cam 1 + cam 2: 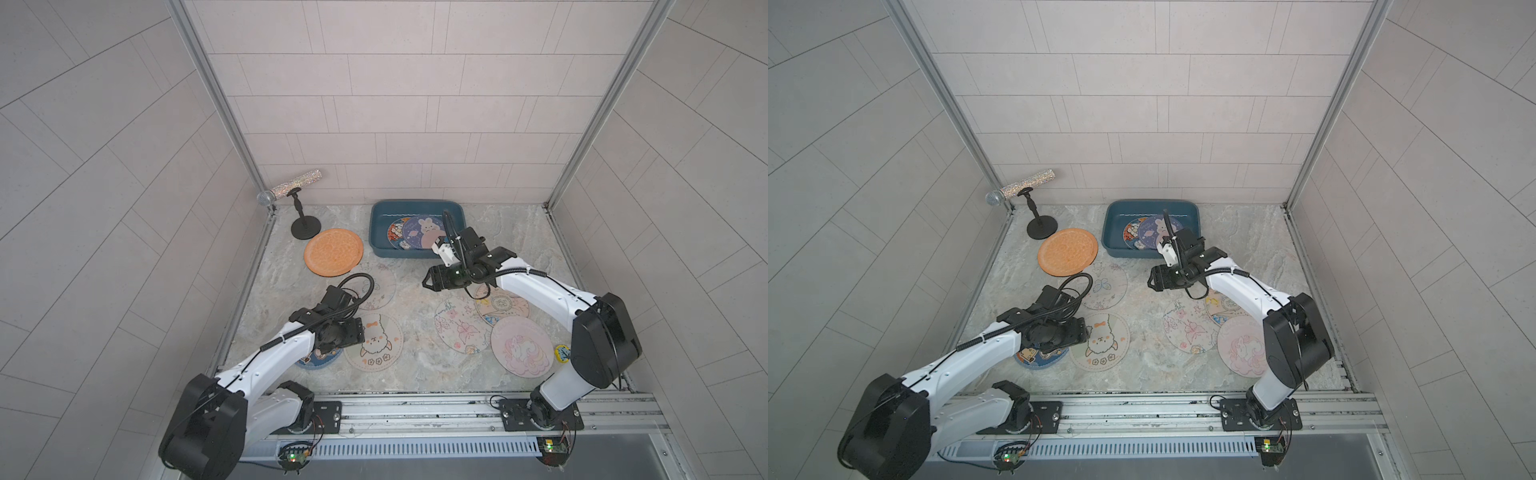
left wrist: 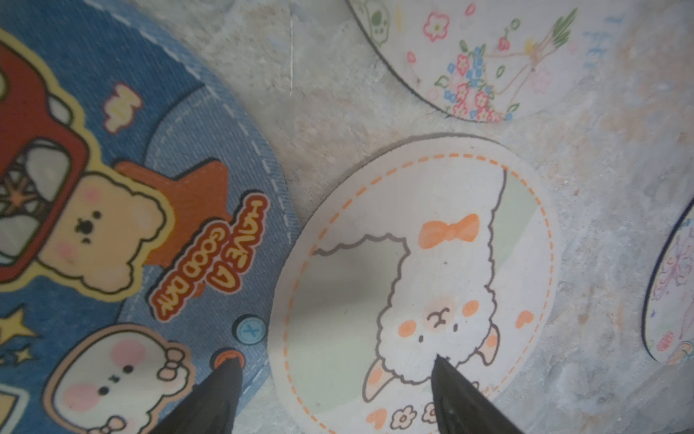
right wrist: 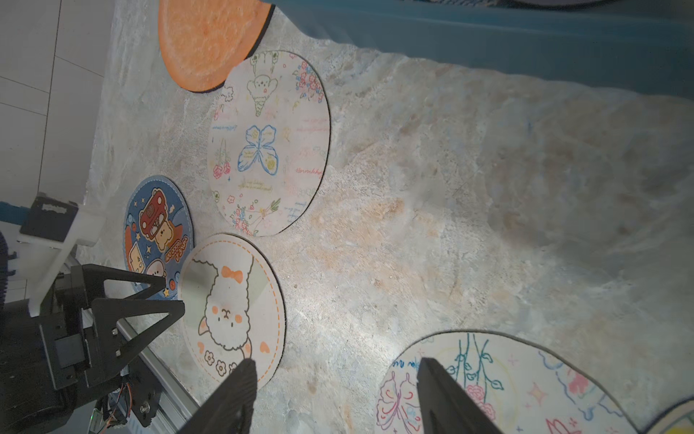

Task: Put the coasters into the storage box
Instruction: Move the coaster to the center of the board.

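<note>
Pale tiled walls box in a marbled tabletop (image 1: pixel 419 370), with the storage box (image 1: pixel 415 203) at its far edge. At least two coasters already lie inside it, the bunny coaster (image 1: pixel 424 230) on top. Seven more lie flat outside. The orange coaster (image 1: pixel 333 251) and butterfly coaster (image 1: pixel 380 293) are near the box. The alpaca coaster (image 1: pixel 376 343) and blue bear coaster (image 2: pixel 112 188) are by the left arm. Three more sit by the right arm, among them the pink unicorn coaster (image 1: pixel 521 347).

The left tool (image 2: pixel 335 359) hangs low with its jaws wide apart and empty, one fingertip over the bear coaster's rim and the other over the alpaca's face. The right tool (image 3: pixel 337 361) is also spread and empty, above bare stone near the box's front wall.

Trouble looks likeliest on the left. The two mats meet edge to edge right under the jaws, so closing there could pinch both or drag one over the other. A mat this thin and flat may also slip the fingertips without lifting. A limp one carried by its rim could catch on the box's flared lip.
</note>
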Robot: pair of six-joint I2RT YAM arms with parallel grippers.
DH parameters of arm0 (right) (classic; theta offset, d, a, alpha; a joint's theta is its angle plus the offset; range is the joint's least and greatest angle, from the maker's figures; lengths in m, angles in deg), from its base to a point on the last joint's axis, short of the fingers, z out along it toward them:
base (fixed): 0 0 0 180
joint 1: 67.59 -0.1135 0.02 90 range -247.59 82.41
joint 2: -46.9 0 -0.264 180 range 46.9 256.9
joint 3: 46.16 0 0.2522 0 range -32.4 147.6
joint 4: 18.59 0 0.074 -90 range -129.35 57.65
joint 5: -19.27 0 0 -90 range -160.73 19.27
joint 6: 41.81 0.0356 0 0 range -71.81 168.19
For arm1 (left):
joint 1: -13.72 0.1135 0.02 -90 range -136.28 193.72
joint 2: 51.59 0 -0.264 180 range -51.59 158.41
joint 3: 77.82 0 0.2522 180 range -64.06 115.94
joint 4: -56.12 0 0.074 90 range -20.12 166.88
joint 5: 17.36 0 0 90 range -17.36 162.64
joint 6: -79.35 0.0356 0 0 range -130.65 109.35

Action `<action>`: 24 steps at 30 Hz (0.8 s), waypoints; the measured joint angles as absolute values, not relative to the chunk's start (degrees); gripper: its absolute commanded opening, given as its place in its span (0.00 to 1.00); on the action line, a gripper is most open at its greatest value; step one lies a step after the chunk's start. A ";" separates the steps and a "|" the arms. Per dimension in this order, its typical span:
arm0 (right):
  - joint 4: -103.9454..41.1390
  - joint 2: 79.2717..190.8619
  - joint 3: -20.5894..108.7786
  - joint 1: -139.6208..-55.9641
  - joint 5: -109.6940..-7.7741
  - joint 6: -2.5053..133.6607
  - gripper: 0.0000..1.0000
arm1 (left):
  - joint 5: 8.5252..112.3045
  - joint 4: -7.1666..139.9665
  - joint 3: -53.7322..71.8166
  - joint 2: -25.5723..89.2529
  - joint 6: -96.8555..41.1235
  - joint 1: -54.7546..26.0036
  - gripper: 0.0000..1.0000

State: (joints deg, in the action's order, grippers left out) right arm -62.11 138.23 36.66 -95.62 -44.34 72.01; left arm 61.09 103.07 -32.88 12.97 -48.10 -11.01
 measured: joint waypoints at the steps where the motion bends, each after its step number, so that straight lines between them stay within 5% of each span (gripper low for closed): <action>1: -62.09 138.06 36.51 -95.60 -44.36 71.98 0.72 | 61.09 103.01 -32.95 13.58 -48.21 -11.25 0.84; 24: -60.65 137.40 35.66 -95.62 -44.36 71.98 0.73 | 62.56 102.83 -31.57 19.28 -49.87 -14.46 0.84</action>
